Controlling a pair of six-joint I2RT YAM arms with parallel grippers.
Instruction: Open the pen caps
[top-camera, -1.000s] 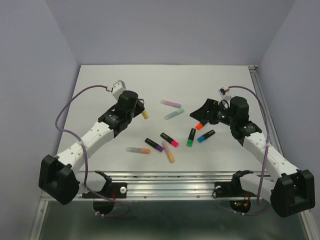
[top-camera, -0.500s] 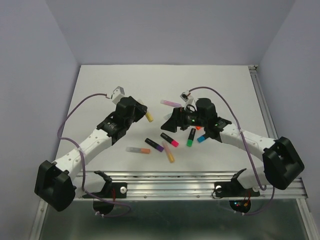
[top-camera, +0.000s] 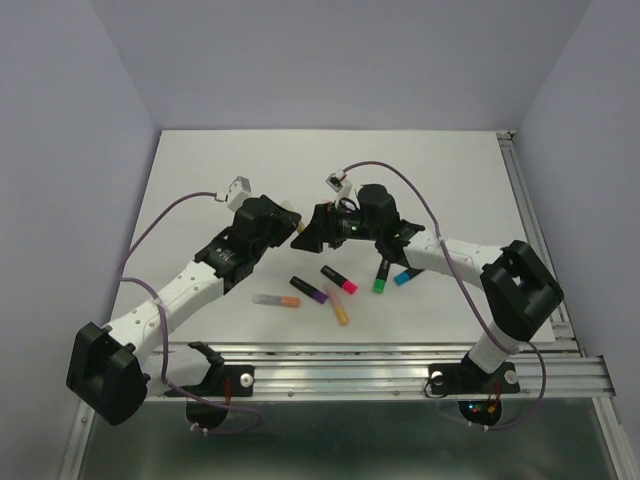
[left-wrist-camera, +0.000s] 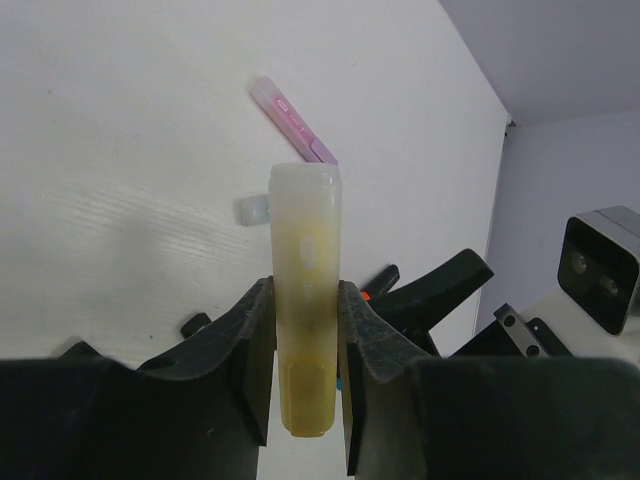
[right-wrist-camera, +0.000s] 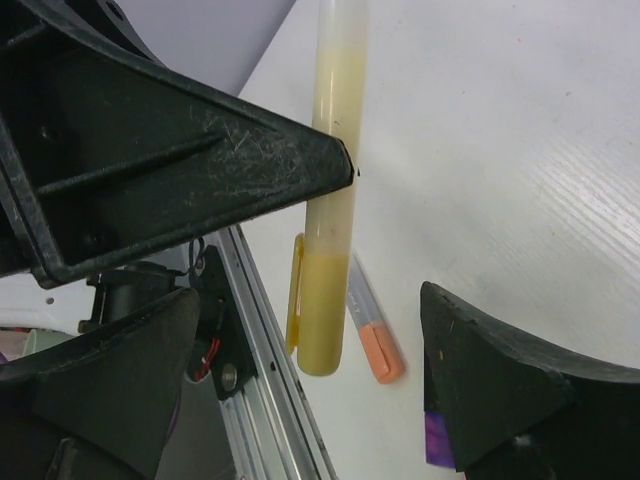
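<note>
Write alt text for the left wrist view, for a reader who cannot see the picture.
The jaws of the left gripper are shut on a pale yellow pen that points away from the camera, over the white table. Beyond it a pink and purple pen lies on the table.

The left arm (top-camera: 190, 285) and right arm (top-camera: 450, 258) both reach inward, their tools almost tip to tip. The left tool (top-camera: 286, 222) is pinched on a yellow pen (left-wrist-camera: 305, 240). Just opposite it, the right tool (top-camera: 310, 232) has its jaws spread wide.
</note>
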